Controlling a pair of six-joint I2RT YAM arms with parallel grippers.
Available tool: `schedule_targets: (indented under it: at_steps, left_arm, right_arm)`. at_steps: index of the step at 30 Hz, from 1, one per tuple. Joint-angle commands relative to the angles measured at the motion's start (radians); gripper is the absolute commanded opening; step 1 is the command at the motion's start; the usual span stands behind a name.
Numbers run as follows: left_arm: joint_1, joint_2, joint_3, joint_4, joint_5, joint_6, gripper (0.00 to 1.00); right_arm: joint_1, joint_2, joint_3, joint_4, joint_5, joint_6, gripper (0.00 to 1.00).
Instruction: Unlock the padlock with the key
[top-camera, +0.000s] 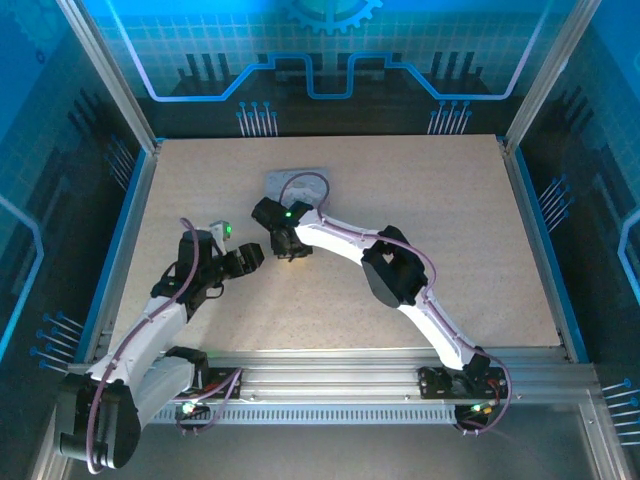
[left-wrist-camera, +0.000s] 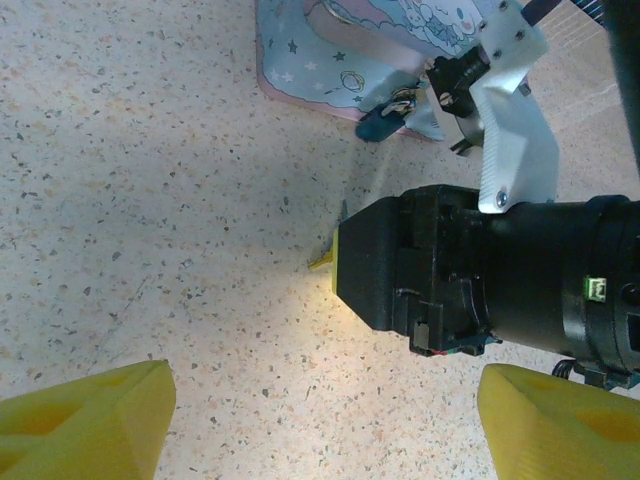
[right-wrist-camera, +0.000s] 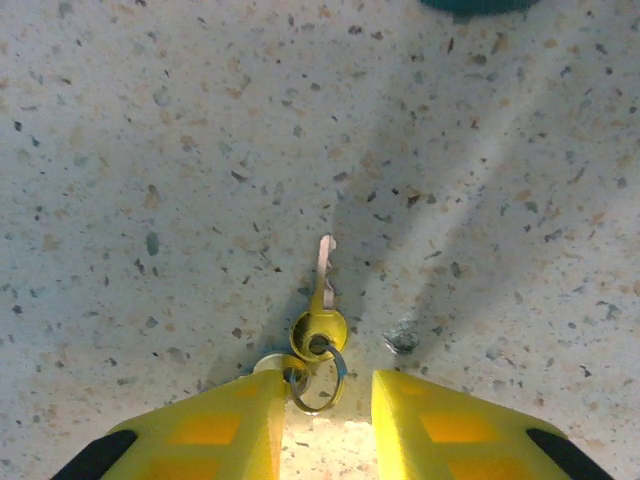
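Yellow fingertips (right-wrist-camera: 200, 435) of my right pincer (right-wrist-camera: 325, 425) sit closest to the lens, low over the speckled table (right-wrist-camera: 150, 150), with only a narrow gap between them. A small wire ring (right-wrist-camera: 320, 372) lies in that gap. The key (right-wrist-camera: 322, 285) is on the ring and lies flat on the tabletop, its brass head near me and its blade pointing away. One tip meets the ring and the other stands just clear, so nothing is clamped.

My left pincer (left-wrist-camera: 320, 440) is spread wide and holds nothing, its yellow fingers (left-wrist-camera: 85, 420) in the bottom corners of the wrist view. It hovers just beside the black body of my right pincer. Beyond that, the dark blue padlock (left-wrist-camera: 380, 125) lies at the near edge of the cartoon-printed tin (left-wrist-camera: 320, 55), silvery shackle toward the tin. I cannot tell whether the shackle is hooked into the tin. From above, the tin sits just beyond my right pincer.
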Motion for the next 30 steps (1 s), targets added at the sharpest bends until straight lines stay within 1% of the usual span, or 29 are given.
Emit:
schedule_targets:
  at_steps: [1,6,13,16,21,22,25,30]
  left_arm:
    - [-0.007,-0.002,-0.011,0.006,-0.021,0.020,0.81]
    - [-0.008,-0.012,-0.015,0.002,-0.029,0.024,0.81]
    - [-0.010,-0.008,-0.016,0.007,-0.028,0.023,0.81]
    - [-0.011,-0.006,-0.016,0.006,-0.028,0.026,0.81]
    - [-0.013,-0.006,-0.019,0.009,-0.030,0.025,0.81]
    - [-0.014,-0.006,-0.019,0.010,-0.030,0.025,0.81]
    - [-0.014,-0.006,-0.024,0.019,-0.023,0.015,0.81]
    - [-0.014,-0.003,-0.043,0.054,0.013,-0.023,0.83]
  right_arm:
    - [-0.014,0.033,0.043,-0.026,-0.020,-0.003,0.29]
    - [-0.023,0.037,0.053,-0.023,-0.025,-0.008,0.28]
    - [-0.023,0.029,0.034,-0.022,-0.038,-0.013,0.21]
    - [-0.022,0.027,0.021,-0.020,-0.041,-0.016,0.15]
    - [-0.020,0.009,-0.012,-0.016,-0.038,-0.041,0.03]
    - [-0.022,0.000,-0.028,-0.008,-0.036,-0.051,0.00]
    - [-0.021,-0.035,-0.080,0.034,-0.030,-0.111,0.00]
    - [-0.020,-0.107,-0.199,0.149,-0.035,-0.260,0.00]
